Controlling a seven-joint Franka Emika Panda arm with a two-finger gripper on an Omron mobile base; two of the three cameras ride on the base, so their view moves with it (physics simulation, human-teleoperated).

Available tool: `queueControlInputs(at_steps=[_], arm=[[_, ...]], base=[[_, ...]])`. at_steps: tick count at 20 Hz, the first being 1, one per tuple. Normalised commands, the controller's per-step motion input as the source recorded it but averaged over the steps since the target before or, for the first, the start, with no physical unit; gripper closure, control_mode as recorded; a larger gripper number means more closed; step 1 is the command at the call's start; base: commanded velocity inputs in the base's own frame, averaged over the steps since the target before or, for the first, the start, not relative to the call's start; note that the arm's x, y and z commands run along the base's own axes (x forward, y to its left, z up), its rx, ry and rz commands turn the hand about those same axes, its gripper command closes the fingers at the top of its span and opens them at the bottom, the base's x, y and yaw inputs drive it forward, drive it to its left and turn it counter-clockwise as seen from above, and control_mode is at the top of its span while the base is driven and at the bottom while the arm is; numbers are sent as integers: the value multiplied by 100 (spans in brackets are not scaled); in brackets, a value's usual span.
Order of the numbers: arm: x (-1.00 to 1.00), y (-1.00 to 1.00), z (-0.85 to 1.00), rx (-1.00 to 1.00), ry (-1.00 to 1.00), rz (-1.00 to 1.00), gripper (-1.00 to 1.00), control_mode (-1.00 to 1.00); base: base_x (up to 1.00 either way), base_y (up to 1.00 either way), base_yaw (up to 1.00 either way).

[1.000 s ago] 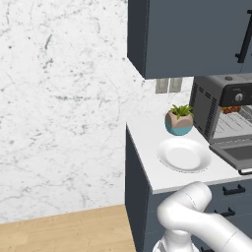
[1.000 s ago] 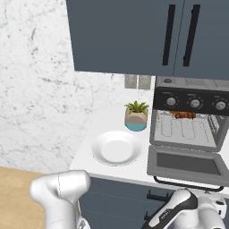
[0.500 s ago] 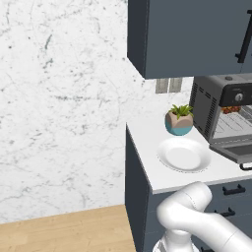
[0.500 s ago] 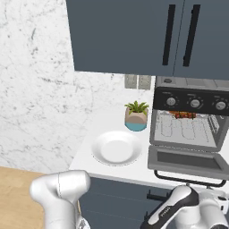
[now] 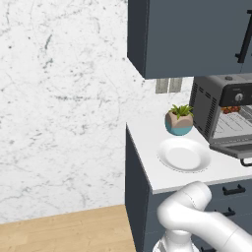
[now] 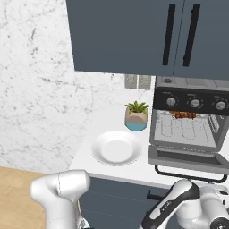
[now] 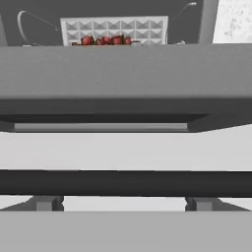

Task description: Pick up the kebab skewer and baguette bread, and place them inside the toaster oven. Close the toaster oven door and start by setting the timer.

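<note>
**Hand below the open toaster oven door, food on the rack**

The gripper itself is in sight: the hand view shows two fingertips at the bottom, spread wide, so I can tell that it is open. That view looks up from just under the toaster oven door (image 7: 123,74), whose flat grey panel spans the picture, with its dark bar handle (image 7: 126,183) running across close in front of the camera. Beyond the door's far edge, the kebab skewer (image 7: 104,40) lies at the back of the cavity, a row of red-brown chunks against the patterned rear wall.

From the right base view, the toaster oven (image 6: 191,117) stands on the white counter (image 6: 103,120) with its door (image 6: 188,157) folded down about level and the handle (image 6: 190,173) hanging over the counter's front edge. The skewer (image 6: 185,115) rests on the silver wire rack (image 6: 188,129), far back beneath the three knobs (image 6: 195,103). An orange bit beside it may be the baguette bread, too small to tell.

Left of the oven sit a white plate (image 6: 116,148) and, behind it, a small potted plant (image 6: 136,115). Dark blue-grey cabinets (image 6: 134,36) hang above.
</note>
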Motion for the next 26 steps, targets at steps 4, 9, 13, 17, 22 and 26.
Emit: queueControlInputs(at_steps=[4, 9, 13, 17, 22, 26], arm=[[20, 0, 29, 0, 0, 0, -100, -100], [18, 0, 35, 0, 0, 0, -100, -100], [20, 0, 38, 0, 0, 0, -100, -100], [27, 0, 39, 0, 0, 0, -100, -100], [36, 1, 43, 0, 0, 0, -100, -100], [35, 0, 44, 0, 0, 0, -100, -100]], base=[[0, 0, 0], [0, 0, 0], [0, 0, 0], [0, 0, 0], [0, 0, 0], [0, 0, 0]])
